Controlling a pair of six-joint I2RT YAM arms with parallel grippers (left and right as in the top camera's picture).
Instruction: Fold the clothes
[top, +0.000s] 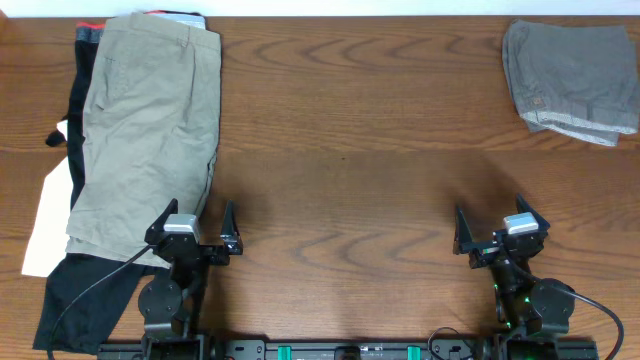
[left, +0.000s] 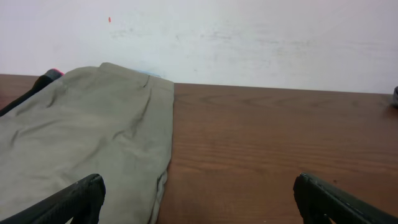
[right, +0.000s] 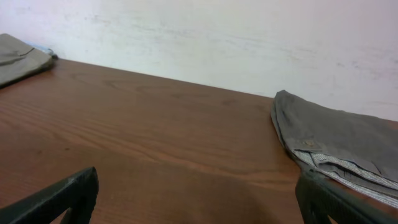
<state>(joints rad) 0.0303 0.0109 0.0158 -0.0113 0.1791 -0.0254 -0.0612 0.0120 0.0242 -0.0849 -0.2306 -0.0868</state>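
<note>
The clothes (top: 150, 130), a pair of light khaki shorts, lie flat at the left end of the table (top: 340, 130). They reach from the far edge of the table down toward its near edge. They are on top of a pile: a black garment (top: 80, 290) shows under them on the side of the table's left end and near edge, and a white cloth (top: 45, 225) comes out beside it. A small red piece (top: 92, 28) shows at the table's far edge, under the waistband.

Both arms are low at the near edge of the table and point toward its far edge. The left gripper (top: 196, 222) is at the near-left part of the table, with its claw wide apart and nothing between the jaws. In the left wrist view its left finger (left: 71, 200) is over the khaki cloth and the other finger is over bare wood; I cannot tell if the finger touches the cloth.

The right gripper (top: 497, 222) is at the near-right part of the table, also spread wide and holding nothing, over bare wood. A grey folded garment (top: 570, 75) lies at the far-right corner of the table, well apart from this gripper; the right wrist view shows its striped inner lining
</note>
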